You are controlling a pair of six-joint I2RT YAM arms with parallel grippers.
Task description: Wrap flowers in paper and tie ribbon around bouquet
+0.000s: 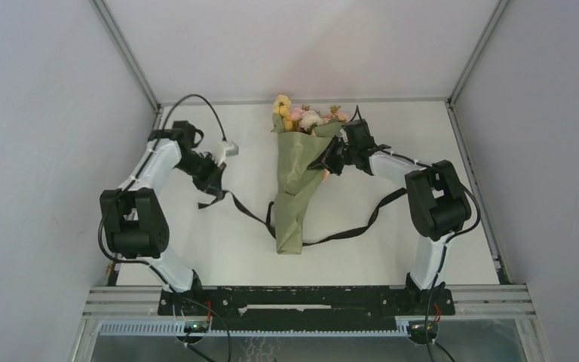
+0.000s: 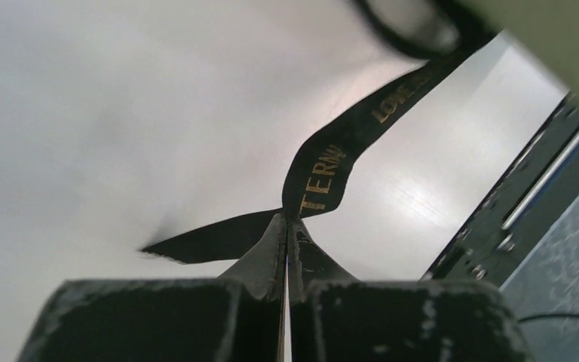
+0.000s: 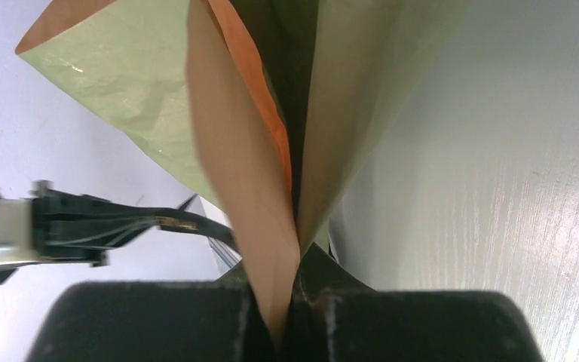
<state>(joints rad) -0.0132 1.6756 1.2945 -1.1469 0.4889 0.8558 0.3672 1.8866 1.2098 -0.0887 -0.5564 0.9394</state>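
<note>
Nearest me on the left wrist feed, my left gripper point(image 2: 286, 226) is closed hard, its jaws pressed together on the black ribbon point(image 2: 324, 173). A short pointed tail sticks out to one side, and the long run, with gold lettering on it, twists up and away toward the top right. On the right wrist feed my right gripper point(image 3: 292, 298) is likewise clamped, pinching a fold of the paper point(image 3: 121, 83). The peach-orange reverse shows inside the fold and the olive face spreads out on both sides. From overhead, the bouquet point(image 1: 295, 188) lies on the white table point(image 1: 219, 253) around mid-table, narrow end toward the arm bases and wide end away. The ribbon point(image 1: 354, 230) runs from the left gripper point(image 1: 212, 194) down to the left side of the cone's lower part, where it forms a small loop. It shows again on the right side and trails out toward my right arm; I cannot tell whether it passes under the cone or around it. Farther up, the right gripper point(image 1: 324, 162) grips the cone's right edge just below the opening. At the far end the flowers point(image 1: 305, 117), yellow, pink and cream, stick out of the paper near the back edge of the table.
</note>
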